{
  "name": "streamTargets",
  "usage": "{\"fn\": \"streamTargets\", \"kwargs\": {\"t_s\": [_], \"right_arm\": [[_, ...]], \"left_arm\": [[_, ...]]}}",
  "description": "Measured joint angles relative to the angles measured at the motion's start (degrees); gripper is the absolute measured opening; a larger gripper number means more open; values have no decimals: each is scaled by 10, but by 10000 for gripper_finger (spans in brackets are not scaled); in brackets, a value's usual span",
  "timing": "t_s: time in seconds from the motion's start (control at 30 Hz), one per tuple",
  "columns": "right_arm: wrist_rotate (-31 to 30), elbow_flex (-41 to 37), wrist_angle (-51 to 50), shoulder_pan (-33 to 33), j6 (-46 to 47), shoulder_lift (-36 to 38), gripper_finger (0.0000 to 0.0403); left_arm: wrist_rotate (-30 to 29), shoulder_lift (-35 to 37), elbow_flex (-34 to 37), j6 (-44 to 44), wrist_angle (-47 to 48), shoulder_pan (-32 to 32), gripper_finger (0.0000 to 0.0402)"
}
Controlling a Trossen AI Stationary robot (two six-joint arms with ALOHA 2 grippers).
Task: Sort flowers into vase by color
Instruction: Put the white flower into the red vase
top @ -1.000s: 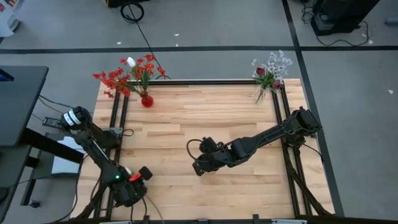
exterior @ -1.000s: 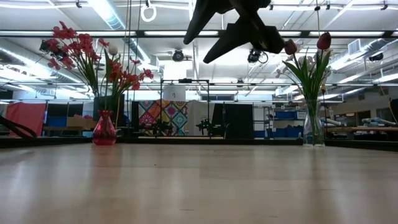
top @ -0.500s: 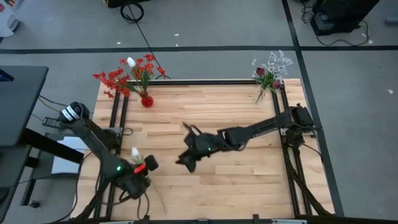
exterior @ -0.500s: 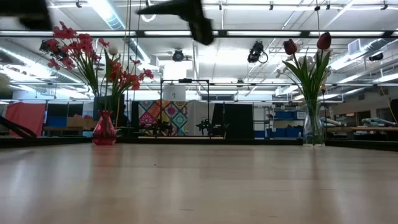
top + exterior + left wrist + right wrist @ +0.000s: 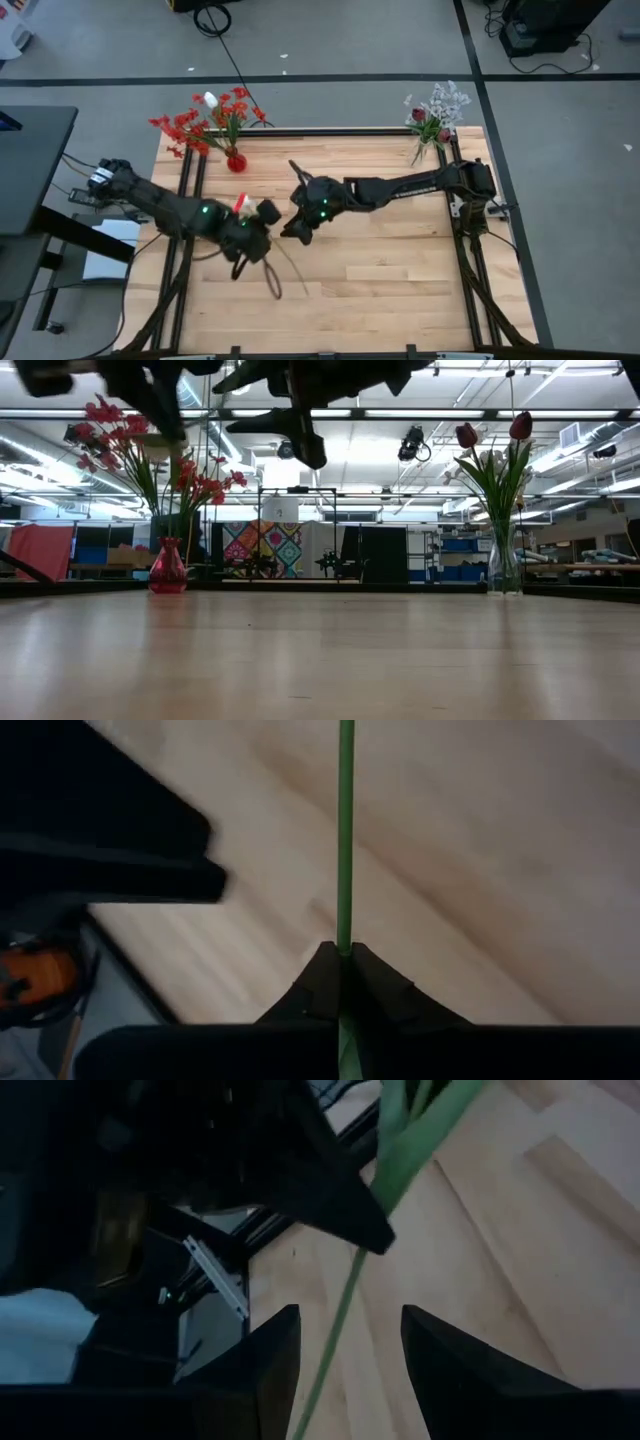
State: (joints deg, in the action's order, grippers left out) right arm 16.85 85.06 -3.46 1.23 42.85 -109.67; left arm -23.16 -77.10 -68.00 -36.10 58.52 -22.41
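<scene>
The left gripper has its fingers pressed together on a thin green flower stem, held above mid-table. The right gripper, just beside it, has its fingers spread with that stem just beyond their tips, not yet gripping. This looks like a handover; next the right fingers must close before the left releases. The red vase and clear vase stand at the far corners.
</scene>
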Motion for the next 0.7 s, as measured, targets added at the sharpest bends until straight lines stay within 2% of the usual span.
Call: {"fn": "streamTargets", "kwargs": {"t_s": [0.27, 0.4, 0.5, 0.63, 0.7], "right_arm": [[69, 0, -7, -44, -31, 0, 181], [104, 0, -8, -60, -40, 0, 164], [123, 0, -19, -71, -44, 0, 127], [133, 0, -22, -86, -50, 0, 28], [133, 0, -24, -91, -53, 0, 16]], "left_arm": [[3, 0, -23, -95, -55, 87, 13], [3, 0, -32, -115, -66, 112, 13], [6, 0, -33, -116, -73, 124, 13], [21, 0, -33, -94, -73, 134, 14], [26, 1, -33, -62, -75, 138, 20]]}}
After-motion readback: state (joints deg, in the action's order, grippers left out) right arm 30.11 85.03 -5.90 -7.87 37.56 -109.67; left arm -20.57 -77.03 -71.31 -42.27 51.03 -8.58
